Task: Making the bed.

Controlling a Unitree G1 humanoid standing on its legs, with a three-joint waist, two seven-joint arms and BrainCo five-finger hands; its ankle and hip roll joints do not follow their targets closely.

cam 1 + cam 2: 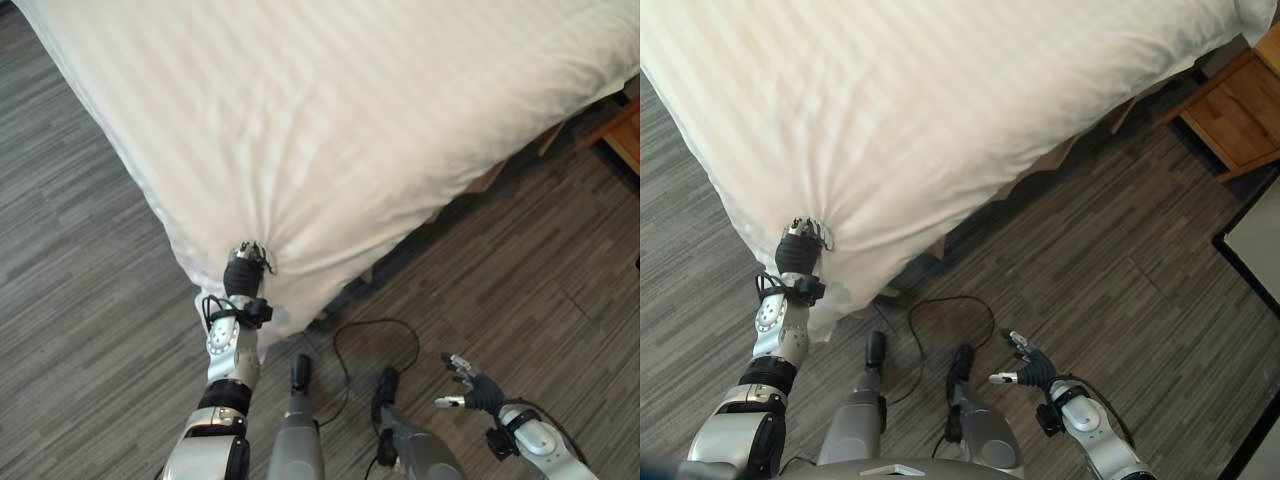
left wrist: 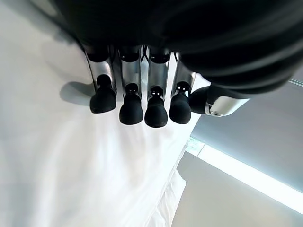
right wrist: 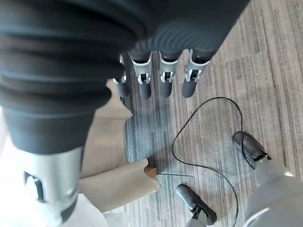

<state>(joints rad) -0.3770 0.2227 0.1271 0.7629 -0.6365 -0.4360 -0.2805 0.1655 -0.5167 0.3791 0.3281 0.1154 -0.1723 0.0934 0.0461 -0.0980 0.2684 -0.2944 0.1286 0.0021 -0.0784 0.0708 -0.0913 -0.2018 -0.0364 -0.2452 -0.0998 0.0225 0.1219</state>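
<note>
**Duvet corner at the left hand; right hand well apart**

The white duvet (image 1: 330, 110) covers the bed, its long axis running from the 7 o'clock corner toward 1 o'clock in the left eye view. The near corner (image 1: 262, 262) is puckered, with creases radiating toward 1 o'clock. The left hand (image 1: 247, 262) touches this pucker; its fingers (image 2: 131, 109) lie on the cloth and pinch it. The right hand (image 1: 475, 388) hangs at 5 o'clock above the wood-pattern floor (image 1: 70, 300), fingers relaxed and spread, holding nothing. The left hand is nearer.

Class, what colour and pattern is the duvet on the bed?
White with faint woven stripes, seen best on the duvet in the left eye view.
</note>
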